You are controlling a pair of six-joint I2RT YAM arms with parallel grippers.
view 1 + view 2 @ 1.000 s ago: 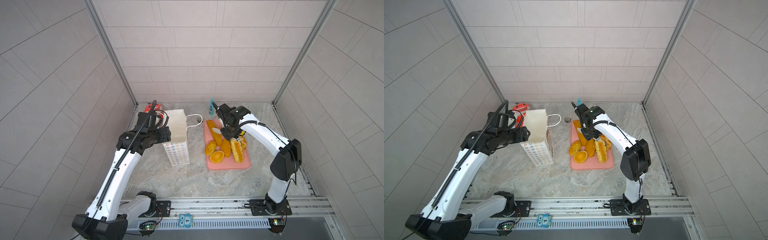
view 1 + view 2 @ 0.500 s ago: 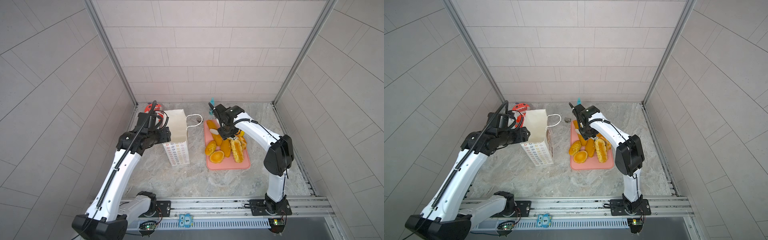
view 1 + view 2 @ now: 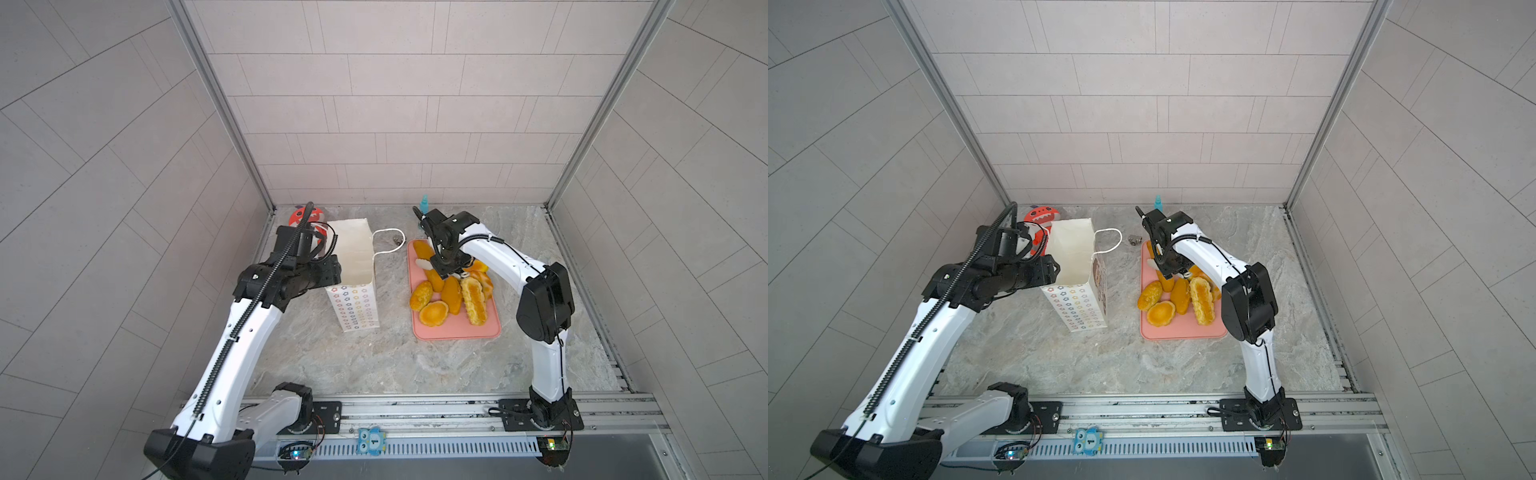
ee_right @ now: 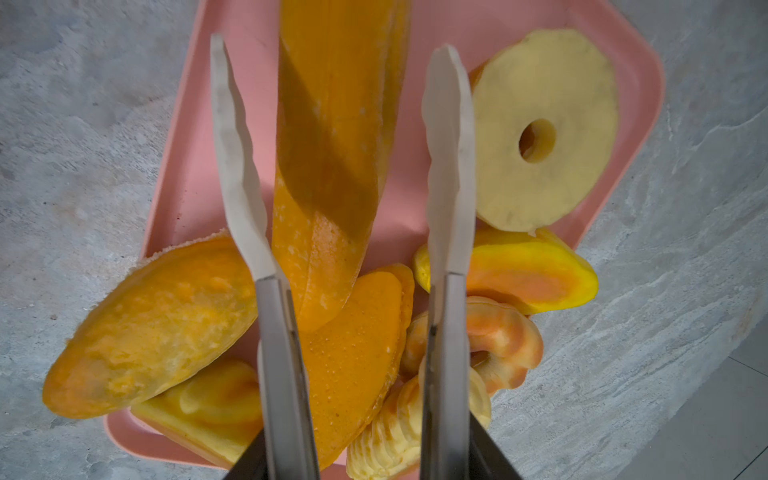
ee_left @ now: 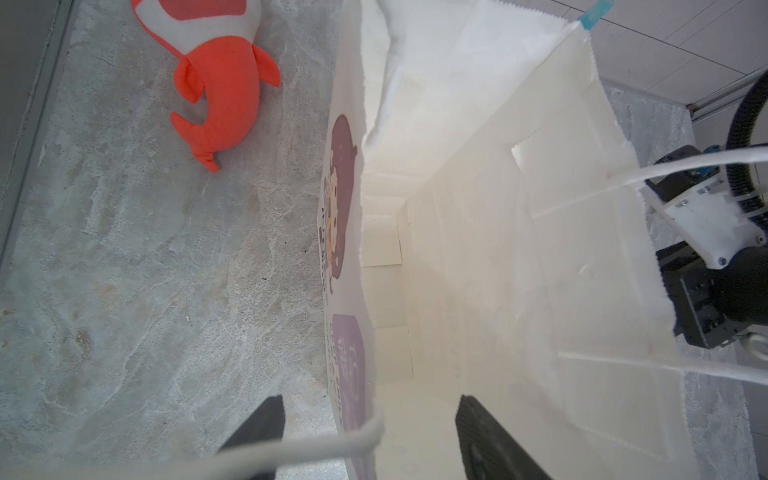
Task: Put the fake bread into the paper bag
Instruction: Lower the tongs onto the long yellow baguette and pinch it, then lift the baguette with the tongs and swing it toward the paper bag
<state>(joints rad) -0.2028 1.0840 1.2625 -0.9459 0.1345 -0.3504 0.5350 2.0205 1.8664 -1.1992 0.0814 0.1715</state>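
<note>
Left fingers (image 5: 490, 440) splayed astride paper bag (image 5: 478, 208), lettering unreadable; right fingers (image 4: 490, 461) seemingly clasp tongs (image 4: 449, 166).

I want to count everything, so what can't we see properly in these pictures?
Red shark: head cut off by the left wrist view's edge.
Small grey thing beside the pink tray: too small in both top views.
Paper bag: bottom hidden by its own walls in both top views.

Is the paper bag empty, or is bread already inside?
Empty, as far as visible: the left wrist view looks into the paper bag and shows only bare white paper.
</note>
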